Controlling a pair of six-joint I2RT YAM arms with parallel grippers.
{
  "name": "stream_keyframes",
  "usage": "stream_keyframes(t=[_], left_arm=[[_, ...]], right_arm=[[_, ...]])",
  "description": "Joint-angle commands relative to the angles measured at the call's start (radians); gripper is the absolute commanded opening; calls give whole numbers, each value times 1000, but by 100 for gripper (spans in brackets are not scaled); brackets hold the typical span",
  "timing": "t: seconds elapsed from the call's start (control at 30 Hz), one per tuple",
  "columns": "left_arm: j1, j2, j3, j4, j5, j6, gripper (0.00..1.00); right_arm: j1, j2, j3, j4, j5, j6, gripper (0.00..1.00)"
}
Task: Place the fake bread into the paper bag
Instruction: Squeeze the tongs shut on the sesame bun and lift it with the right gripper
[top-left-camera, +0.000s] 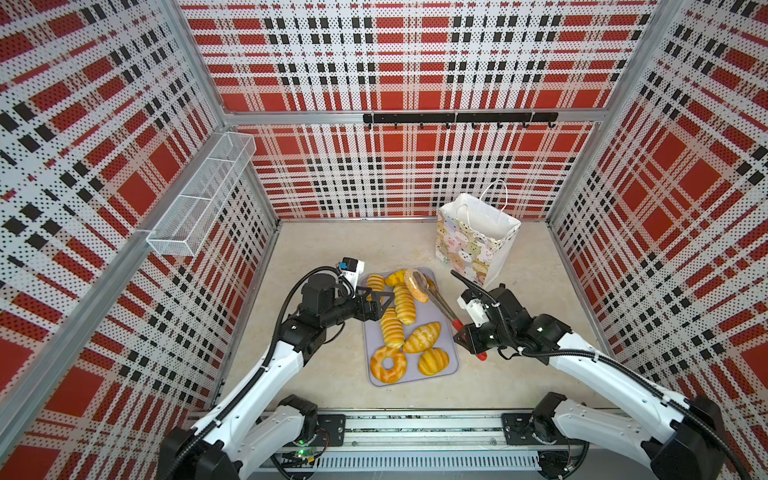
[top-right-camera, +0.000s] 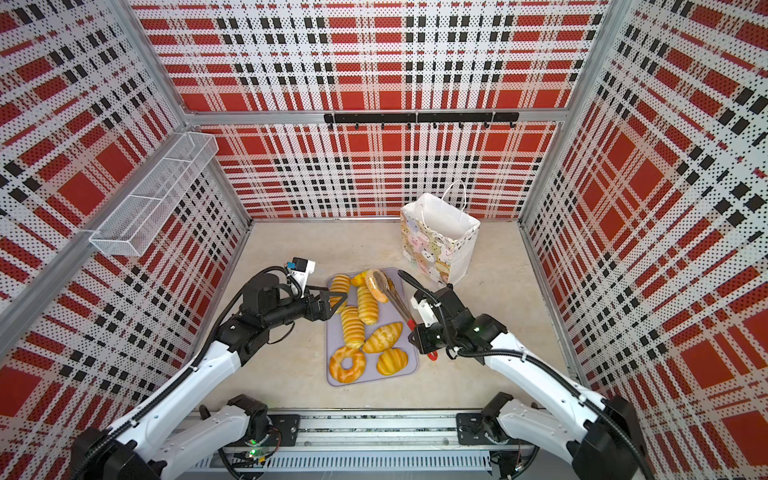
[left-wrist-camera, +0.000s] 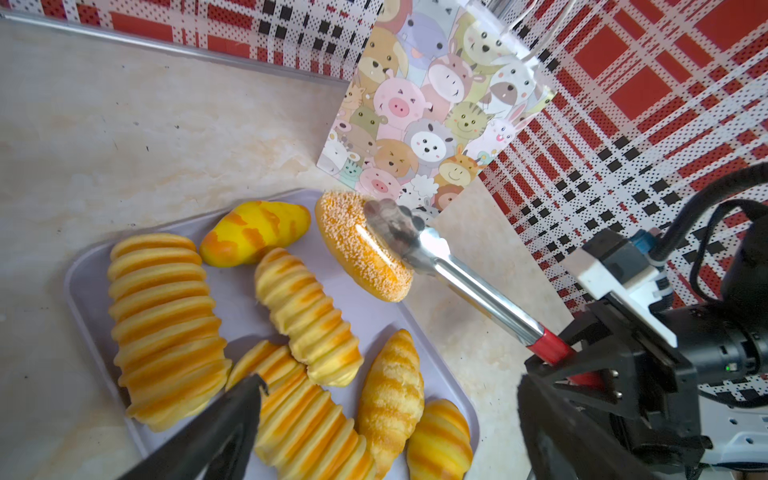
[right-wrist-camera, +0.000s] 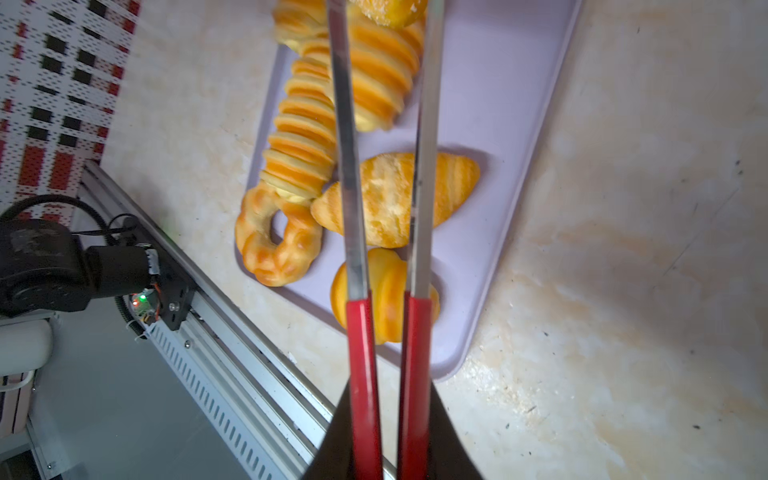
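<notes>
Right gripper (right-wrist-camera: 386, 424) clamped on red-handled tongs (top-left-camera: 438, 305) pinching the speckled oval bread (left-wrist-camera: 357, 245) at far end of lavender tray (top-left-camera: 446, 345); left gripper (top-left-camera: 384, 302) wide open above ridged rolls (top-left-camera: 392, 328); paper bag (top-left-camera: 469, 249) upright beyond

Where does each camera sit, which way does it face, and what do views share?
Top views: high over the front rail, looking down on the flat lavender-grey tray, white cartoon-animal paper bag, left arm and right arm.
Left wrist: on the left arm, facing across the tray towards the bag; both left gripper fingers and the right gripper show.
Right wrist: on the right arm, looking along the red-handled metal tongs it clamps, onto the tray.
Shared: both wrist views show tongs and tray.
</notes>
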Motion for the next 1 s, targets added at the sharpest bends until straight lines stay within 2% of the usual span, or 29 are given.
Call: stream_keyframes(t=[0.0,0.33,0.47,0.73,0.97], left_arm=[[11,-30,-14,39,6,17,98],[42,-91,-30,109,30,12,98],[43,-93,-22,126,12,-4,98],[14,-94,1,216,5,-95,98],[-18,-65,69,228,16,-57,98]], right_arm=[[2,-49,40,44,-5,-43,16],[2,-157,45,74,33,-57,16],[2,-178,36,123,10,-78,16],[2,-167,160,106,67,-127,16],[2,-159,316,35,241,-183,16]])
